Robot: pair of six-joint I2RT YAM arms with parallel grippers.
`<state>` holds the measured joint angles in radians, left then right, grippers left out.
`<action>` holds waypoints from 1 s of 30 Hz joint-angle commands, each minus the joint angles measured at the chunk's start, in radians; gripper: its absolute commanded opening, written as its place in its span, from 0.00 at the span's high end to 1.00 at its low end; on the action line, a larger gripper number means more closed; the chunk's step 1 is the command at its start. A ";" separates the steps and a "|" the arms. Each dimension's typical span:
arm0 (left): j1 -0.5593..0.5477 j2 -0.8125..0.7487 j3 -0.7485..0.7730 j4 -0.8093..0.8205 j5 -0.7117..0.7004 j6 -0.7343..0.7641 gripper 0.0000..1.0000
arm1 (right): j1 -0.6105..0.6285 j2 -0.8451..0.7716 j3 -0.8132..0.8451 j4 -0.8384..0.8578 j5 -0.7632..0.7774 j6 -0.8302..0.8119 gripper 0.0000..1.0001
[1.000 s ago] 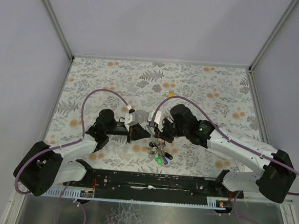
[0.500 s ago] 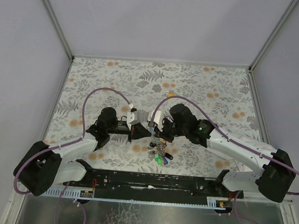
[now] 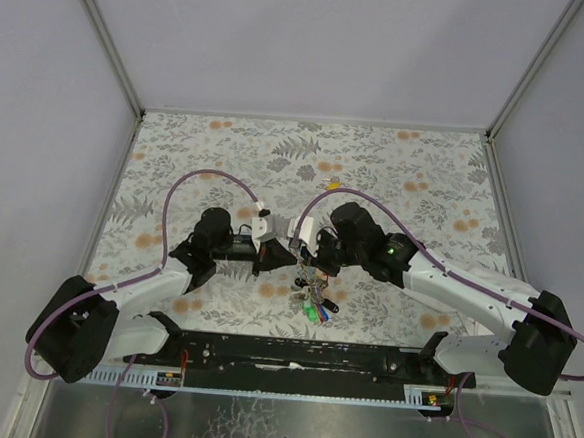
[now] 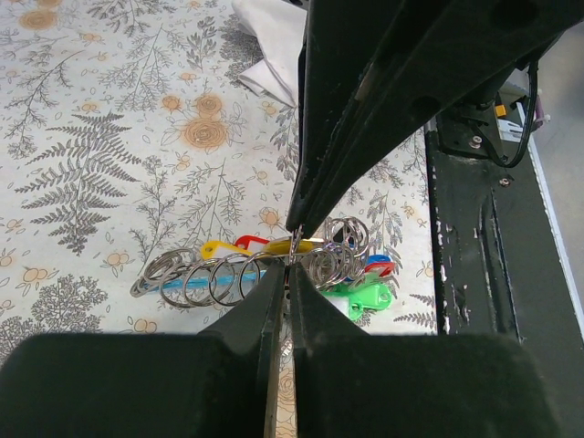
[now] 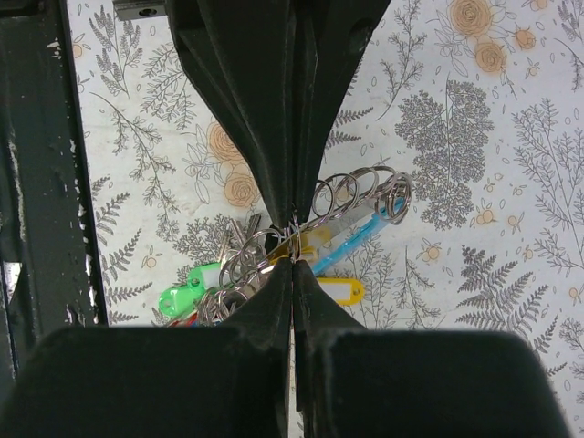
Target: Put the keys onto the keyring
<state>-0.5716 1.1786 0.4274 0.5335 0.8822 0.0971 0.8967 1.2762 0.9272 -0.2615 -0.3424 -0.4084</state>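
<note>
Glinting silvery keyring [image 4: 328, 260] amid bright keys [image 4: 365, 297], pinched by left jaws, right jaws

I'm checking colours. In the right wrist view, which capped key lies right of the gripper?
The yellow-capped key: it hangs on the right, while the green-capped key sits bunched with others on the left.

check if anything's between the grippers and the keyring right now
Nothing visible is. The left gripper and right gripper meet tip to tip, jaws shut on a thin wire of the keyring, with the keys bunched right beside it.
</note>
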 commanded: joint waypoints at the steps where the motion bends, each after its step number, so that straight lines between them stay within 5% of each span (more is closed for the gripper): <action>1: -0.019 0.008 0.030 -0.061 -0.022 0.030 1.00 | 0.017 -0.018 0.064 0.057 0.000 -0.022 1.00; 7: -0.021 -0.009 0.009 -0.019 -0.030 0.014 1.00 | 0.018 -0.005 0.059 0.045 -0.014 -0.022 1.00; 18: -0.019 -0.015 -0.023 0.058 -0.038 -0.024 1.00 | 0.017 -0.121 -0.037 0.057 0.012 -0.020 0.74; 30: -0.009 -0.040 -0.043 0.066 -0.096 -0.033 1.00 | -0.010 -0.134 -0.126 0.110 0.119 0.089 0.66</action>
<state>-0.5835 1.1706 0.4049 0.5518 0.8371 0.0715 0.9005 1.1347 0.7967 -0.2039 -0.2928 -0.3958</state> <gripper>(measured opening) 0.010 0.332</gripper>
